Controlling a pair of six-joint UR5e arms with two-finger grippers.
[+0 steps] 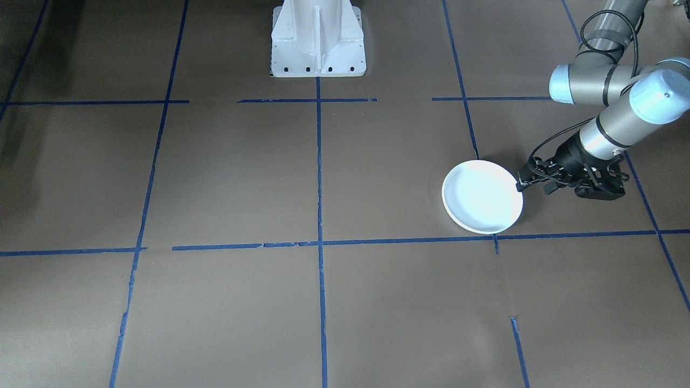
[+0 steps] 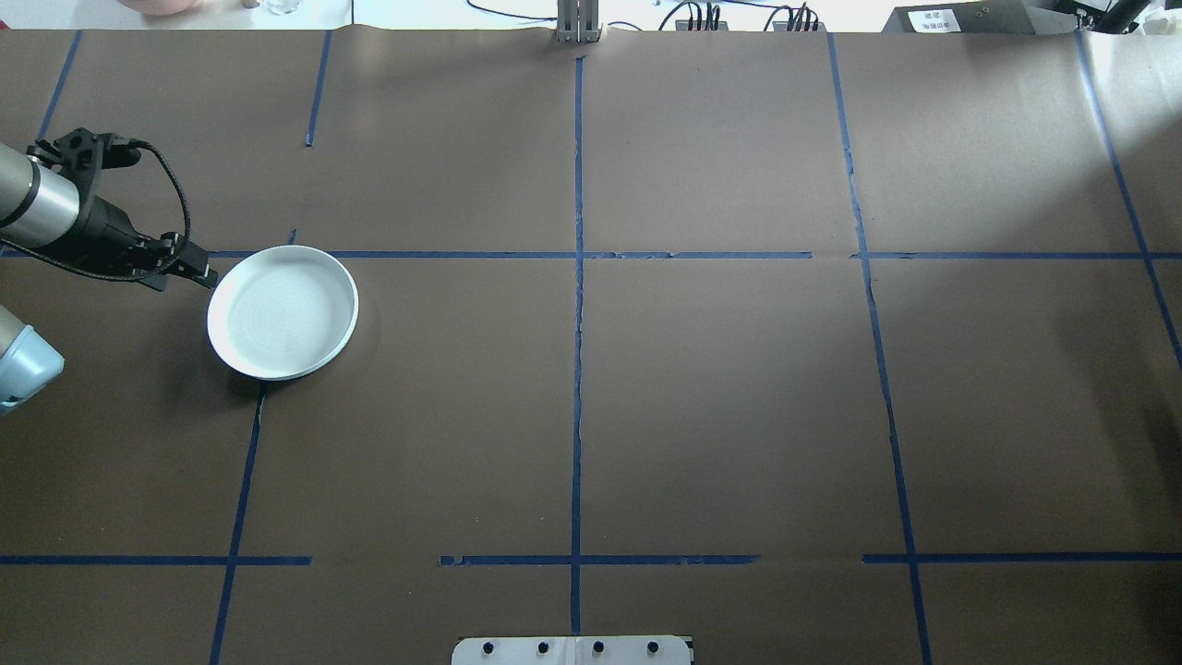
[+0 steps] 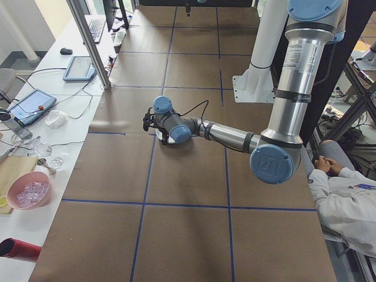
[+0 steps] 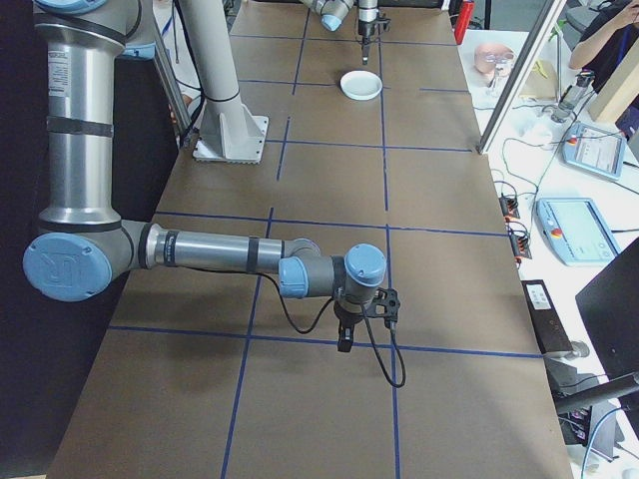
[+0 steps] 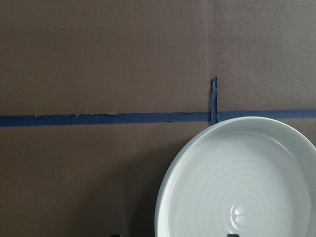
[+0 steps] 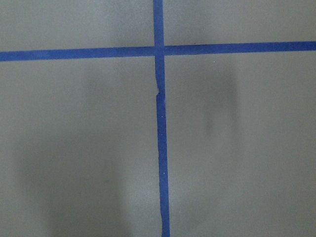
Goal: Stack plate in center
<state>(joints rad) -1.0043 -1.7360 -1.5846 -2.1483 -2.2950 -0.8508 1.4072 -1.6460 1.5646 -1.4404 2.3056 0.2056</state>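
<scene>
Beside your left hand [image 2: 205,275]: the pale plate [image 2: 282,312].
Its fingertips meet the plate's rim; whether they're spread, you cannot tell.

pale ringed plate [image 2: 283,312] (upright), table's left

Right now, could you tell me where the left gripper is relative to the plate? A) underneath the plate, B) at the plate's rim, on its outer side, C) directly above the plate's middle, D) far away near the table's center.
B: the left gripper sits just at the edge of the plate, with its fingertips by the raised rim rather than over the middle.
</scene>
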